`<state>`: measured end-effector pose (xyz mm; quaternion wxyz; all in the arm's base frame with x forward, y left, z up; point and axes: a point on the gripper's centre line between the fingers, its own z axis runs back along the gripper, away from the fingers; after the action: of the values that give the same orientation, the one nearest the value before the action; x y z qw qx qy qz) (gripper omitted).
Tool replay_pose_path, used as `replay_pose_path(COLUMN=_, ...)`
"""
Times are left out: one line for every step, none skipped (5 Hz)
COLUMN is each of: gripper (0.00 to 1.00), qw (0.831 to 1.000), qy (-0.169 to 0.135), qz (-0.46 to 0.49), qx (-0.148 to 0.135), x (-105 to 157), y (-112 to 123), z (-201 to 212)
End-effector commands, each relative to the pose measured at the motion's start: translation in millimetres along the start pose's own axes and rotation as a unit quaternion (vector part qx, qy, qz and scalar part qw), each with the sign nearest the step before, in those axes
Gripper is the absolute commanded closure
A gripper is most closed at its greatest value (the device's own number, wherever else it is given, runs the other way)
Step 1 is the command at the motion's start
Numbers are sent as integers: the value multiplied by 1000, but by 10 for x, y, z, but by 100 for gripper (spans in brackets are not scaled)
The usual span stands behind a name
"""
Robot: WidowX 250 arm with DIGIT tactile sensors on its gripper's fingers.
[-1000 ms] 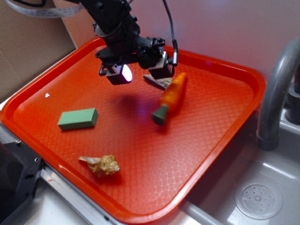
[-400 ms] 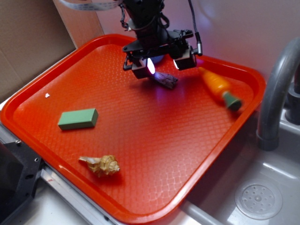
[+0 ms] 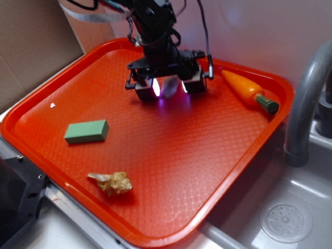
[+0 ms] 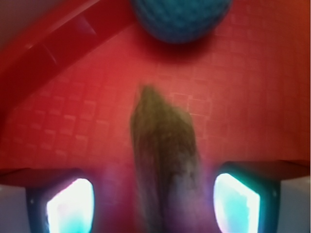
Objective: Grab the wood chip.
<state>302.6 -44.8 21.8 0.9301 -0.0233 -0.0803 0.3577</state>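
Carrot point(image 3: 250, 91) rolled right on red tray point(image 3: 207, 155); sink point(image 3: 290, 207) beside.

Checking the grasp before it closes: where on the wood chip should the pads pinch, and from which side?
Across its narrow width at mid-length, from straight above. The wood chip lies flat and elongated between the open end effector pads, its long sides facing them.

Grey-brown wood chip point(image 4: 165, 160) — red waffle-textured tray point(image 3: 171, 155)

Black arm point(image 3: 150, 26), black cable point(image 3: 203, 31), glowing white-violet fingertip pads point(image 3: 156, 87).
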Motion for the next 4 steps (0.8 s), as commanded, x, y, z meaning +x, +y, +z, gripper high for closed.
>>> replay_pose_path(gripper=0, qw=1000, qy=-23, qz=20, qx=-9, x=65, y=166, z=211)
replay_pose_path(gripper=0, qw=1000, qy=-24, qz=16, qx=4, x=150, y=124, z=103)
replay_pose_path(gripper=0, qw=999, qy=-34, qz=9, qx=11, x=234, y=57, z=39)
replay_pose_path(gripper=100, qw=999, qy=-21, qz=26, qx=4, x=287, y=64, z=8)
